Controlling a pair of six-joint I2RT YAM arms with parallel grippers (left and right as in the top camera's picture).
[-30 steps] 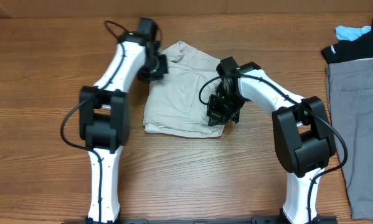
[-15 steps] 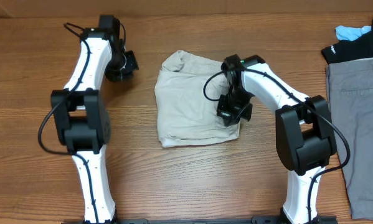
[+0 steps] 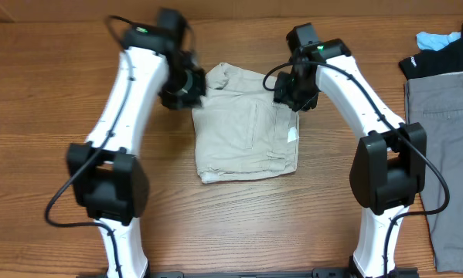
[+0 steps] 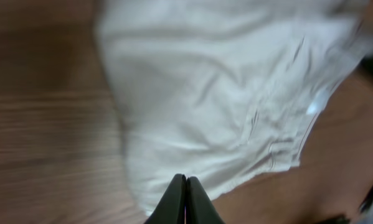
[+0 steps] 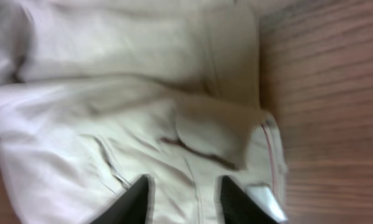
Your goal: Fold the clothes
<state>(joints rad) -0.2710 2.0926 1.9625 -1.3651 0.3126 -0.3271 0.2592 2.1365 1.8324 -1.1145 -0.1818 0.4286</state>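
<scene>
Wood-grain table [image 3: 45,116] fills the overhead view, with both arm bases standing at its near edge. At the right edge a grey garment [image 3: 447,170] lies flat and runs from the near side towards the far side.

In the middle of the table are the shorts [image 3: 243,131], pale beige and folded into a rough rectangle. Their near edge is fairly straight and the far edge is more rumpled. A small white label [image 3: 292,136] shows close to their right edge, about halfway up. A seam line runs from far to near through the right half of the cloth.

At the far-left corner of the shorts is the left gripper [image 3: 186,86]. In the left wrist view its fingers [image 4: 180,196] are pressed together to a single point with nothing seen between them. Beyond them are the pale cloth and bare wood on the left. I cannot tell whether the tips touch the cloth.

At the far-right corner is the right gripper [image 3: 295,94], just past the label. In the right wrist view its fingers [image 5: 139,199] stand moderately apart and hold nothing. The creased cloth and a dark pocket slit lie beneath the gap, with bare table to the right. That view is blurred, so contact with the cloth is unclear.

Well to the right at the far side, a black garment [image 3: 432,63] lies at the grey one's far end. A blue cloth [image 3: 436,37] is just beyond it.
</scene>
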